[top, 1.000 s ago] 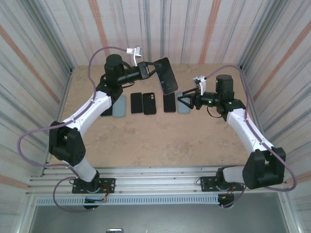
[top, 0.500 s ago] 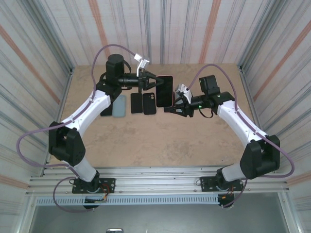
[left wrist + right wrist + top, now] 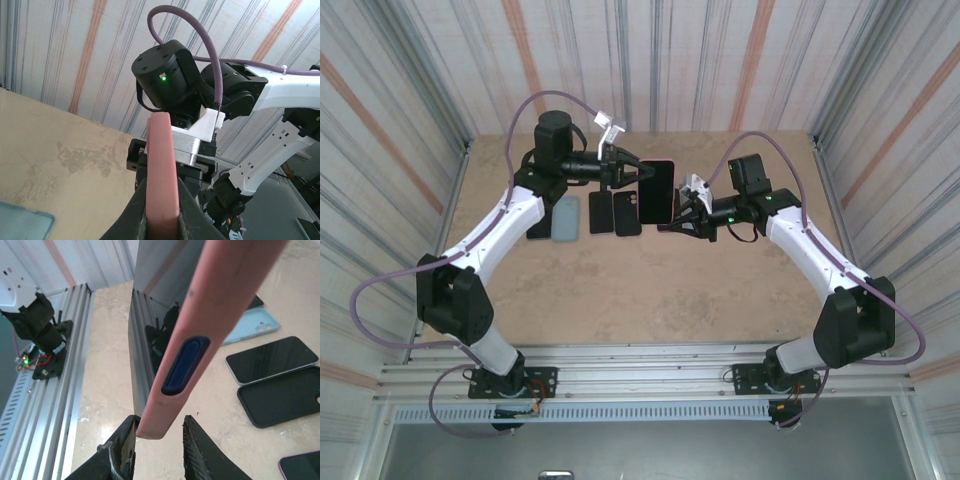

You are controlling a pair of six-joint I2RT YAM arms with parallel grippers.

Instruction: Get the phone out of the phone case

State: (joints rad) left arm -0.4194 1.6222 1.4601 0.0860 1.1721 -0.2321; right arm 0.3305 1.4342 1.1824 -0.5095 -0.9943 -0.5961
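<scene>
Phone (image 3: pixel 658 192), rigid and glass-fronted, hangs on edge above the table (image 3: pixel 620 290), its pink case (image 3: pixel 162 170) pinched by the left gripper (image 3: pixel 632 177). The right gripper (image 3: pixel 158 422) straddles one case corner, jaws parted (not yet clamped). The glass is probably slick, so take the pliant case lip there.

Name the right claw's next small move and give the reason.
Probably close the right claw fully onto the pink case: its fingers straddle the case's lower corner with a gap on one side, while the left claw clamps the other end, so a firm hold should come before any peeling.
</scene>
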